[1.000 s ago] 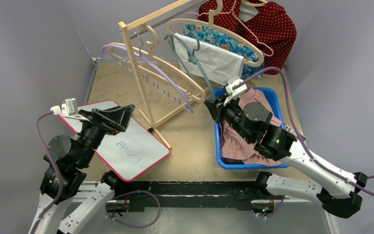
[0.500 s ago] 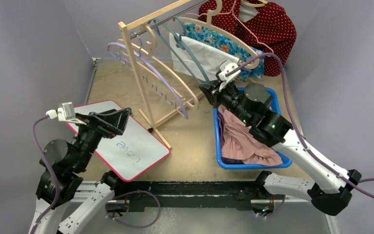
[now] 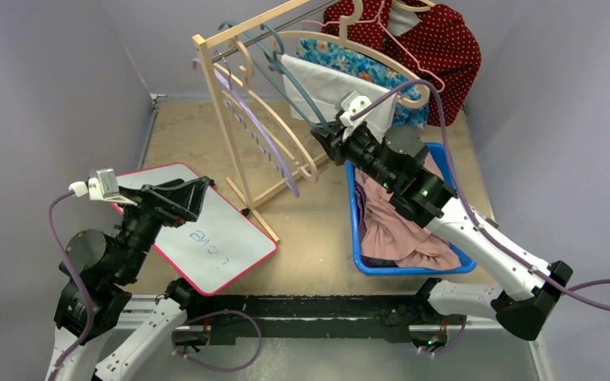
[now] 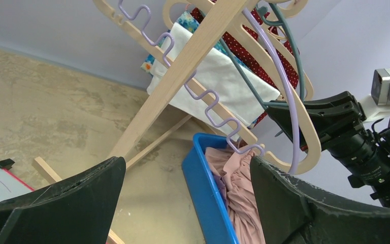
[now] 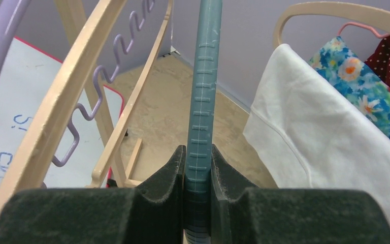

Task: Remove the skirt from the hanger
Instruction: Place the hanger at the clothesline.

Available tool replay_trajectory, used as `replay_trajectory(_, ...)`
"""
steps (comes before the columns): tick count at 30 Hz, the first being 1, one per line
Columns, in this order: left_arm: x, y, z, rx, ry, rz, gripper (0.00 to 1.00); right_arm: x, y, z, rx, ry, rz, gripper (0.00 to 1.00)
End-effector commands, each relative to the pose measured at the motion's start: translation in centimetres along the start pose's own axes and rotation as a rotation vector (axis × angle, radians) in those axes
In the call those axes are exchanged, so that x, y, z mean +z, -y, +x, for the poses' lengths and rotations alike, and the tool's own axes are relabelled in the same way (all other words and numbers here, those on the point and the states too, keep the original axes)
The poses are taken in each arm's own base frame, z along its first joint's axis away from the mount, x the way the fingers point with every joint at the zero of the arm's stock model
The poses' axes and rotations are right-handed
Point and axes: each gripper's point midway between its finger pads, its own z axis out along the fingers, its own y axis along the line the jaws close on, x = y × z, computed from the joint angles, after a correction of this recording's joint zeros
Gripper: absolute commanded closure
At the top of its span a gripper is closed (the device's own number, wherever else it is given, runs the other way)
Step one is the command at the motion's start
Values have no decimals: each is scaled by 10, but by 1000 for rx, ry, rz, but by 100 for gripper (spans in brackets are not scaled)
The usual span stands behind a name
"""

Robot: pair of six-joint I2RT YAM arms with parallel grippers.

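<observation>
Skirt [image 3: 393, 228] lies crumpled in blue bin [image 3: 397, 271], right pincer [image 5: 199, 158] clamping teal hanger [image 5: 203, 76]

Matt plastic hanger [image 5: 203, 101], wooden rack [image 3: 221, 119], cloth skirt [image 3: 389, 230]

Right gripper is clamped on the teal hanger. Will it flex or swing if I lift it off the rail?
Probably stiff: the teal hanger looks like a thin moulded bar, straight in the right gripper. Likely light, so apt to swing from its hook on the rail. Its ridged surface should resist slipping.
</observation>
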Motion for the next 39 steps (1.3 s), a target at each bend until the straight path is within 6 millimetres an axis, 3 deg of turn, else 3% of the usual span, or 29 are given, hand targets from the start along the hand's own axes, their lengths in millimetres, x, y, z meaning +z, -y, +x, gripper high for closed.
replay_trajectory(1,-3,5,-17,26,52,11,8,6,1,-41,-41,155,-23,100)
replay_trajectory(15,-3,0,-15,43,47,-10,7,29,-18,-11,-94,133,-120,100)
replay_trajectory(22,0,-3,-10,37,36,-19,6,30,-26,4,-11,71,-148,99)
replay_trajectory(29,9,-1,-4,26,17,-13,6,15,-33,26,188,-47,-137,69)
replay_trajectory(35,16,-2,6,16,-16,-18,6,-19,-17,37,253,-112,-23,47)
replay_trajectory(39,20,-4,10,17,-29,-25,6,-46,-16,59,292,-172,11,37)
